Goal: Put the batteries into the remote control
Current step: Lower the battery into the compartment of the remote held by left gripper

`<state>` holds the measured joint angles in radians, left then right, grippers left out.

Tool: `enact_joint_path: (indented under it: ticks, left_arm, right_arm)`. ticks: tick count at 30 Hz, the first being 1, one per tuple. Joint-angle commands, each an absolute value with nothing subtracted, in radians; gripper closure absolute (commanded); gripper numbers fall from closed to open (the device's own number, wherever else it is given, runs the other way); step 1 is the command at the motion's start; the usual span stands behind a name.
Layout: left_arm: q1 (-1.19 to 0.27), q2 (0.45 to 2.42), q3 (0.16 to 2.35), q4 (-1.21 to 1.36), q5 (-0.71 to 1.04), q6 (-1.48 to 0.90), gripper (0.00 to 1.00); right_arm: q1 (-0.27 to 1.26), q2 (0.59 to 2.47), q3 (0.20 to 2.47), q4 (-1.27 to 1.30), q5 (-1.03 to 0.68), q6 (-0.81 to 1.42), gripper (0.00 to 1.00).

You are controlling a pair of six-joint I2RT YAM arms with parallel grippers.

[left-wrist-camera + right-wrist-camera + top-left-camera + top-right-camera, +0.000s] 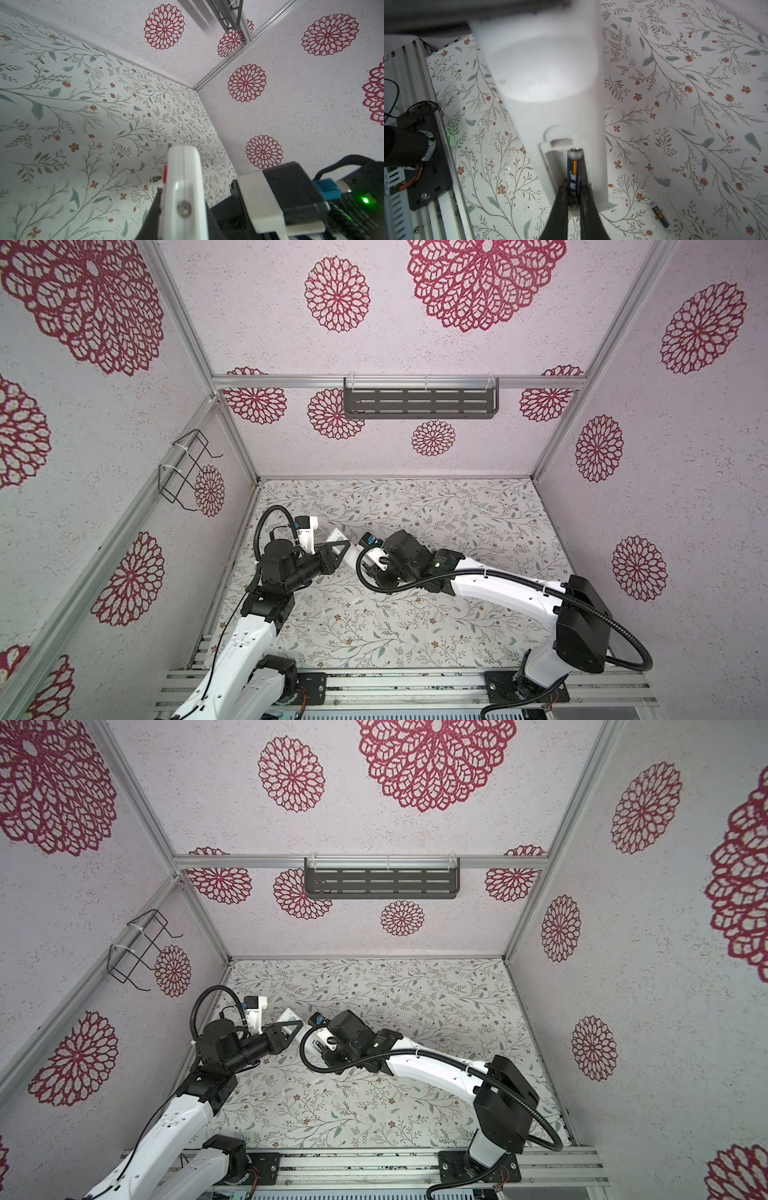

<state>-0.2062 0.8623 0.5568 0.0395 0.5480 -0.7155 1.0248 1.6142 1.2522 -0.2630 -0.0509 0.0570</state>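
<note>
The remote control (336,536) is a slim white bar held off the table, back side up with its dark code sticker showing, and it appears in both top views (288,1017). My left gripper (184,197) is shut on its edges. In the right wrist view the remote control (550,83) has its compartment open. A dark blue battery (574,172) lies along that slot, its silvery end at the far wall. My right gripper (574,193) is shut on this battery. Another battery (659,214) lies loose on the floral table, also seen in the left wrist view (155,178).
Both arms meet over the left-centre of the floral table (457,531). A dark slotted shelf (419,402) hangs on the back wall and a wire rack (187,472) on the left wall. Aluminium rails (395,684) run along the front edge.
</note>
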Motion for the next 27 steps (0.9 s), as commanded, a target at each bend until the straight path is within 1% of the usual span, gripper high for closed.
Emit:
enact_joint_path:
  ticks: [1, 11, 17, 27]
  left_arm:
    - [-0.228, 0.835, 0.559, 0.079, 0.687, -0.773, 0.91]
    - [-0.218, 0.822, 0.552, 0.118, 0.716, -0.809, 0.92]
    - [-0.193, 0.829, 0.527, 0.234, 0.759, -0.887, 0.93]
    - [-0.156, 0.827, 0.524, 0.329, 0.848, -0.974, 0.95]
  right_arm:
    - [1.016, 1.634, 1.294, -0.187, 0.035, 0.041, 0.88]
    - [1.02, 1.654, 1.274, -0.116, 0.032, 0.035, 0.88]
    - [1.023, 1.64, 1.225, -0.043, 0.035, 0.04, 0.88]
    - [1.026, 1.605, 1.115, 0.088, 0.1, -0.008, 0.88]
